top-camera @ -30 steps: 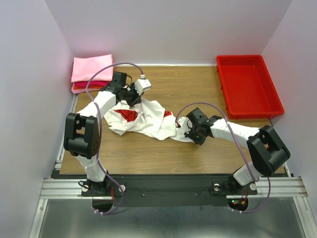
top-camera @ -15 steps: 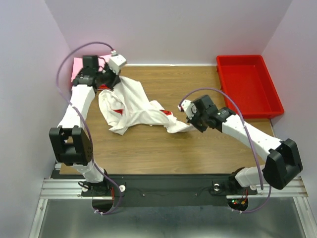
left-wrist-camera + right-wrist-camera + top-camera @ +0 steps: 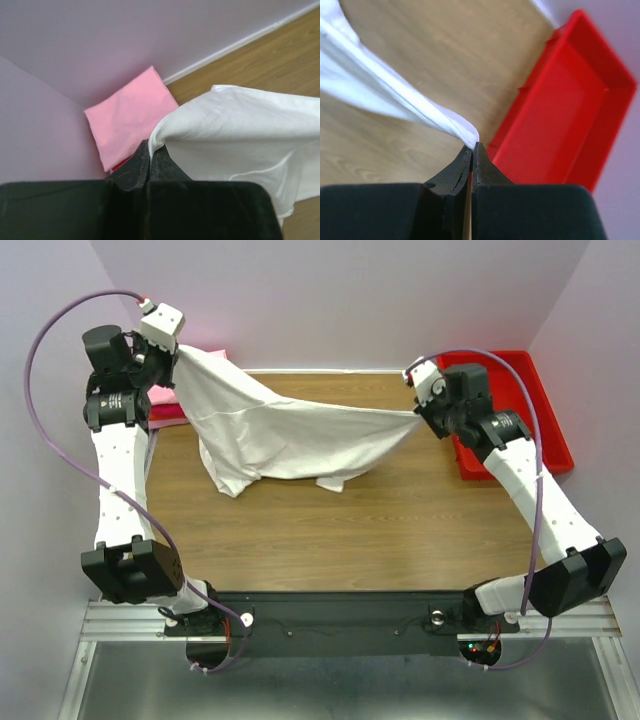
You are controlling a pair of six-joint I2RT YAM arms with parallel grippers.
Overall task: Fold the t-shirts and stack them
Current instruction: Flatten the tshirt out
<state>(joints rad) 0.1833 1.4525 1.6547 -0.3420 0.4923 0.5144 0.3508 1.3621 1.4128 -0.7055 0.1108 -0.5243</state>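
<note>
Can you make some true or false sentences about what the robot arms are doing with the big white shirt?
1. The large white cloth t-shirt hangs stretched between the two arms. True.
2. The left gripper is open and holds nothing. False: its jaws are shut on an edge of the white t-shirt.
3. The right gripper is holding the red plastic tray. False: its jaws are shut on a corner of the white t-shirt, and the tray sits beside it on the wooden table.
4. A folded pink cloth t-shirt lies in the far left corner by the wall. True.
</note>
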